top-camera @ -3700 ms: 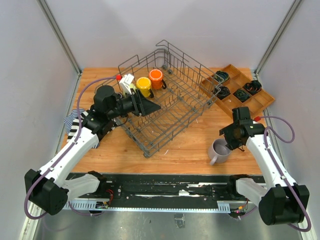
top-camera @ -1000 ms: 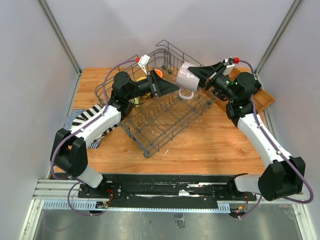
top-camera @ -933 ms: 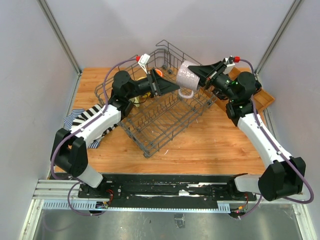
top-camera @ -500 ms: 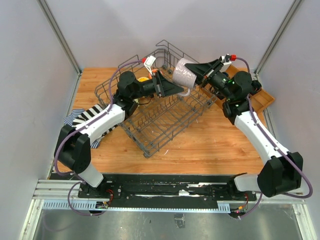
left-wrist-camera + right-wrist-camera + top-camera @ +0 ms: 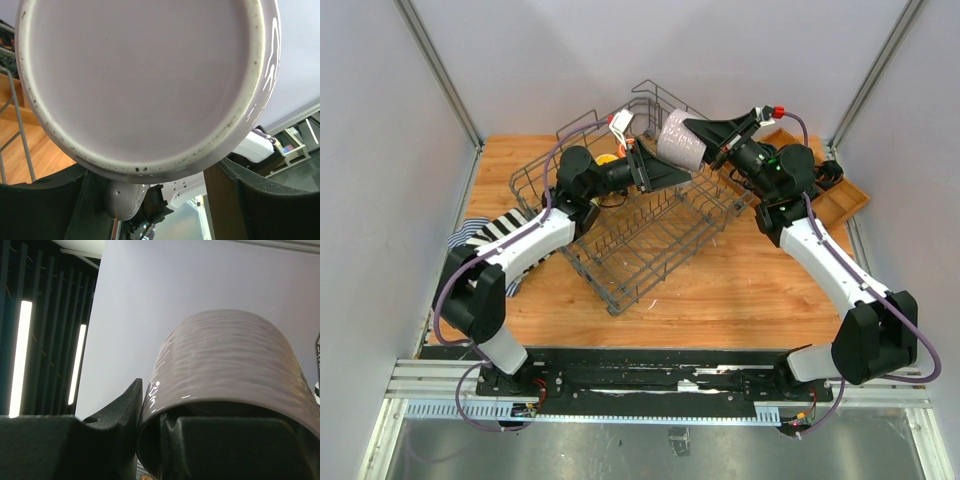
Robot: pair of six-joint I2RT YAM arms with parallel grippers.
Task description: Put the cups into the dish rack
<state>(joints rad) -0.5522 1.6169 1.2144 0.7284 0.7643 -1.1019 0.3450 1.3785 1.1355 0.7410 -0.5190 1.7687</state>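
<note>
Handover in mid-air, by the look of it. Right gripper (image 5: 705, 135) pinches lavender mug (image 5: 680, 143) by its rim wall, one finger inside, holding it sideways above the far side of the dish rack (image 5: 680, 255). Left gripper (image 5: 665, 172) faces the mug's base, jaws wide, not gripping. Probably a regrip so the mug goes in mouth-down.

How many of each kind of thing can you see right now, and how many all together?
Robot arms: 2, ending in the left claw and the right claw
Mugs in view: 3, a lavender-grey ceramic mug in the right claw, and a yellow and an orange mug, both partly hidden
Grey wire dish rack: 1
Brown wooden compartment tray: 1
Black-and-white striped cloth: 1
Total: 8
</note>
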